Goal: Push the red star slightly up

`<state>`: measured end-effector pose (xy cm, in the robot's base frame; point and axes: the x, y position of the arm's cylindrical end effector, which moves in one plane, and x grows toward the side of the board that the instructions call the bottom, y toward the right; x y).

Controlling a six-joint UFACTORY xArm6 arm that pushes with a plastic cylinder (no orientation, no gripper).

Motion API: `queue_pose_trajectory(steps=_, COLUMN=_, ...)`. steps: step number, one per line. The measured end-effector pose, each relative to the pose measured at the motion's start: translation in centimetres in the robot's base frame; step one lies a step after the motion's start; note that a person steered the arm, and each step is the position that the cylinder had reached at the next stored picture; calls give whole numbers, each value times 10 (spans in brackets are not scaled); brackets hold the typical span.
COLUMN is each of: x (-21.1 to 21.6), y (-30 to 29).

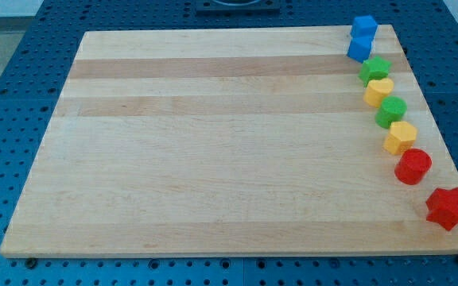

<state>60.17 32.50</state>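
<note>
Red star [448,207] sits flat at the board's [213,143] bottom-right corner.

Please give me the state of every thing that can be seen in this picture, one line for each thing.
red star: flat on the board, at its lower right corner, apart from the other blocks.
red cylinder: upright, just below the yellow block.
green blocks: in the column, alternating with yellow ones.
blue blocks: together at the top right corner.
wooden board: lying flat.
my tip: not visible in this view.
</note>
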Motion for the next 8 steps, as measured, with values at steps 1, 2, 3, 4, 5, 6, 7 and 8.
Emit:
queue_pose_trajectory(steps=1, x=0, y=-40)
queue_pose_trajectory(steps=2, x=0, y=-49)
queue_pose_trajectory(steps=3, x=0, y=-54)
queue_pose_trajectory(steps=4, x=1, y=-48)
queue_pose_trajectory(steps=5, x=0, y=-38)
queue_pose_trajectory(steps=6, x=-3, y=-51)
queue_pose_trajectory(steps=7, x=-4, y=-68)
queue_pose_trajectory(steps=8, x=-4, y=-73)
